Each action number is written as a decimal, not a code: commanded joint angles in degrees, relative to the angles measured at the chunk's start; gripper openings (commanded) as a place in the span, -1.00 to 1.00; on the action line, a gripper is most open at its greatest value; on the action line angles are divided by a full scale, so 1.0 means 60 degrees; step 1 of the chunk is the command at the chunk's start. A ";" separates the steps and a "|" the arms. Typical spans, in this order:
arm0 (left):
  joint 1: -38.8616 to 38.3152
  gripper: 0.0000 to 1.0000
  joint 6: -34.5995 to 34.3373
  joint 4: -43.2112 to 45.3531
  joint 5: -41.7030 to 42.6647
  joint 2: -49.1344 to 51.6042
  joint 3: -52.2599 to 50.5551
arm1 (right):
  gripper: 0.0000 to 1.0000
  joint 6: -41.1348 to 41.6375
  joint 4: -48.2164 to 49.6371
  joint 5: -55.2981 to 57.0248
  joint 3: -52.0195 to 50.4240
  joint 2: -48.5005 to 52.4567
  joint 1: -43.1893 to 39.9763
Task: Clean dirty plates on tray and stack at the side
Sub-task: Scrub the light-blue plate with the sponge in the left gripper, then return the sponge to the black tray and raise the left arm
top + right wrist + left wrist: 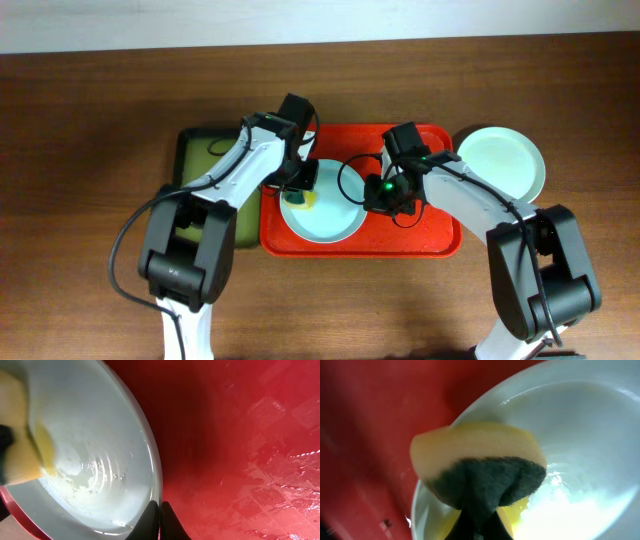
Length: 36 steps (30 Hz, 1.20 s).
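A pale blue plate (325,215) lies in the red tray (440,235). My left gripper (305,183) is shut on a yellow sponge with a dark green scrub side (304,196) and presses it onto the plate's left part, by a yellow smear (516,512). In the left wrist view the sponge (475,455) covers the plate's (580,435) rim over the tray (370,420). My right gripper (381,196) is shut on the plate's right rim. The right wrist view shows its fingers (160,510) pinched on the plate's (90,435) edge, with the tray (240,435) beside.
A pale green plate (500,162) sits on the table right of the red tray. A smaller dark green tray (200,160) lies left of the red tray, partly under my left arm. The wooden table (80,150) extends to both sides.
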 commanded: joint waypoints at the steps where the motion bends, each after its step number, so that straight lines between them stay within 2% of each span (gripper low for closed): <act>1: -0.0280 -1.00 -0.0091 0.0000 -0.0098 0.0597 0.0109 | -0.92 -0.0127 0.0018 0.0200 -0.0069 -0.0015 0.0091; 3: -0.0769 -1.00 -0.0087 0.0004 -0.0091 0.0933 0.0102 | -0.92 -0.0124 0.0018 0.0197 -0.0069 -0.0015 0.0091; 7: -0.0783 -1.00 -0.0004 -0.0539 0.1479 0.0922 0.0561 | -0.92 -0.0127 -0.0011 0.0197 -0.0069 -0.0015 0.0091; 9: -0.0142 -1.00 0.0127 -0.2171 0.1231 0.0918 0.2448 | -0.92 -0.0127 -0.0025 0.0197 -0.0069 -0.0015 0.0091; 12: 0.0058 -1.00 0.0120 -0.3184 -0.0091 0.0922 0.3490 | -0.92 -0.0127 -0.0051 0.0200 -0.0069 -0.0015 0.0091; 14: -0.0022 -1.00 -0.0011 -0.3096 -0.0350 0.0922 0.3067 | -0.92 -0.0127 -0.0055 0.0200 -0.0069 -0.0015 0.0091; 18: -0.0266 -1.00 -0.0095 -0.1341 -0.0040 0.0925 0.1198 | -0.92 -0.0127 -0.0047 0.0200 -0.0069 -0.0015 0.0091; 20: -0.0433 -1.00 -0.1275 -0.0280 -0.0284 0.0940 0.0149 | -0.92 -0.0127 -0.0051 0.0200 -0.0069 -0.0015 0.0091; 21: -0.0543 -1.00 -0.1424 -0.0015 -0.0087 0.0951 -0.0251 | -0.92 -0.0127 -0.0047 0.0200 -0.0069 -0.0015 0.0091; 22: -0.0699 -1.00 -0.1020 -0.0084 0.1147 0.0951 -0.0481 | -0.92 -0.0124 -0.0047 0.0200 -0.0069 -0.0015 0.0091; 23: -0.0812 -1.00 0.0066 -0.0127 0.3362 0.0951 -0.0474 | -0.91 -0.0124 -0.0047 0.0200 -0.0069 -0.0015 0.0091; 24: -0.0820 -1.00 0.0171 -0.0127 0.4171 0.0951 -0.0353 | -0.91 -0.0124 -0.0044 0.0200 -0.0069 -0.0015 0.0091; 27: -0.0444 -1.00 0.0149 -0.0838 0.3734 0.0714 0.1224 | -0.91 -0.0127 -0.0051 0.0200 -0.0069 -0.0015 0.0091; 28: -0.0284 -1.00 -0.0280 -0.1523 0.2167 0.0426 0.2051 | -0.74 -0.0124 -0.0051 0.0200 -0.0069 -0.0015 0.0091; 30: -0.0266 -1.00 -0.0470 -0.2029 0.0412 0.0164 0.2444 | -0.71 -0.0127 -0.0047 0.0200 -0.0069 -0.0015 0.0091; 31: -0.0284 -1.00 -0.0692 -0.2251 -0.0153 0.0164 0.2433 | -0.71 -0.0124 -0.0047 0.0200 -0.0069 -0.0015 0.0091; 33: -0.0317 -1.00 -0.0743 -0.2080 -0.0361 0.0189 0.1883 | -0.71 -0.0127 -0.0051 0.0200 -0.0069 -0.0015 0.0091; 35: -0.0375 -1.00 -0.0925 -0.1137 -0.0368 0.0189 0.0772 | -0.71 -0.0127 -0.0051 0.0200 -0.0069 -0.0015 0.0091; 36: -0.0382 -1.00 -0.1198 -0.0171 -0.0543 0.0189 -0.0219 | -0.71 -0.0127 -0.0051 0.0197 -0.0069 -0.0015 0.0091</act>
